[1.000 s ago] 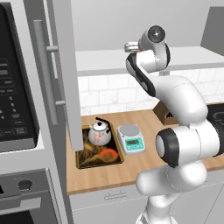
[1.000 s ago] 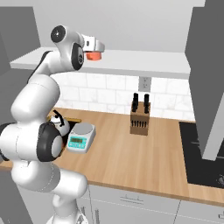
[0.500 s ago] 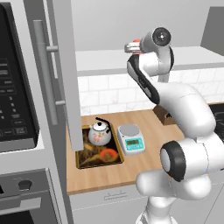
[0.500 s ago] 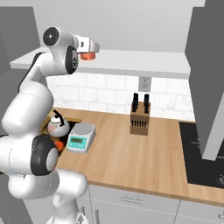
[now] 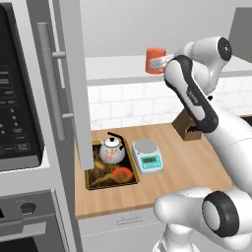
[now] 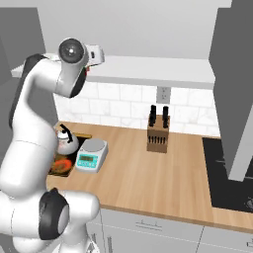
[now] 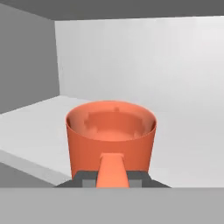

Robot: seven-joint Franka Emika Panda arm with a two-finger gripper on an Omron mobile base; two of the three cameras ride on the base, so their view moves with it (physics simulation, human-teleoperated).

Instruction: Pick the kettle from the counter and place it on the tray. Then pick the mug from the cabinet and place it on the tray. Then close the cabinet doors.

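At the far left of the left base view, to the left of the gripper, hangs a dark microwave (image 5: 17,98), and beside it stands an open cabinet door (image 5: 69,78), a tall grey panel with a long silver bar handle (image 5: 49,81). Down on the counter (image 5: 197,167), below and left of the gripper, the tray (image 5: 98,179) holds the kettle (image 5: 112,150), which stands upright in its rear half, with the tray's orange blob showing in front of it. Just right of the tray, apart from it, sits a white digital scale (image 5: 147,156).

Up at the cabinet (image 5: 118,66) shelf, the mug (image 5: 155,60) is held upright in the gripper (image 5: 162,63). In the hand view the mug (image 7: 110,138) is close and centred, open top showing, its handle turned toward the camera and running down between the 2 dark fingertips (image 7: 87,179). The jaws sit on either side of the handle and grip it.

In the right base view the wrist reaches in at shelf level, and a knife block (image 6: 158,131) stands on the counter (image 6: 163,173) well below and to the right of it. The kettle (image 6: 66,141) and scale (image 6: 92,154) lie low beside the arm.
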